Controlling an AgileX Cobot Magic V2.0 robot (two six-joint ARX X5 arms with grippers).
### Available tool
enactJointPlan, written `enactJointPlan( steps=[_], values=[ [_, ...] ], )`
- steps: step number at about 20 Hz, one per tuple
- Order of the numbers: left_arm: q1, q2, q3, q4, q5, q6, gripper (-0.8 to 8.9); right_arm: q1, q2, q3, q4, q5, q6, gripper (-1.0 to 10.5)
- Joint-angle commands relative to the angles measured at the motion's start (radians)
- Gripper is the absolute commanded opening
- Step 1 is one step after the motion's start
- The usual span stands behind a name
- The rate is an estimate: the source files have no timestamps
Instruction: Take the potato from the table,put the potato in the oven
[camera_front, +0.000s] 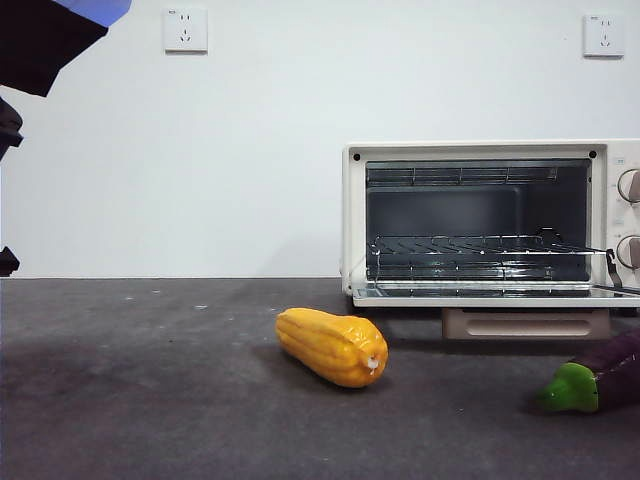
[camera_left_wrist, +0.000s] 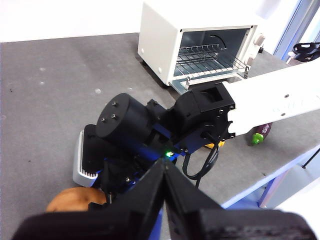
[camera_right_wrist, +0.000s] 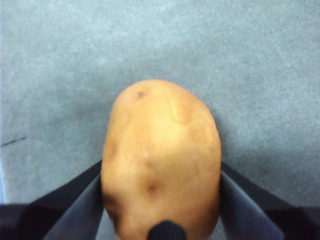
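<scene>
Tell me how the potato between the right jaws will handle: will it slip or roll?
The potato looks smooth and rounded, so it may slip or twist between the right gripper's flat jaws, which flank its sides. It looks firm, so it probably won't squash. Set on the oven's wire rack, its egg shape could let it roll a little.
</scene>
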Motion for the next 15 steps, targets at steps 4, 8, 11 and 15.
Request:
enactJointPlan(
  steps=[4,8,11,15],
  values=[
    [-0.003,-0.006,-0.003,0.003,-0.004,-0.006,-0.05,-0.017,0.003,0.158,-0.271,0.015,0.026,-0.1],
    [-0.003,-0.006,-0.003,0.003,-0.004,-0.006,-0.05,-0.043,0.003,0.408,-0.593,0.022,0.025,0.0],
    [-0.003,-0.006,-0.003,0.003,-0.005,-0.003,-0.05,-0.063,0.003,0.582,-0.811,0.053,0.025,0.0],
    [-0.003,-0.006,-0.004,0.003,-0.005,-0.003,-0.05,-0.087,-0.017,0.697,-0.887,0.111,0.084,0.0]
  ],
)
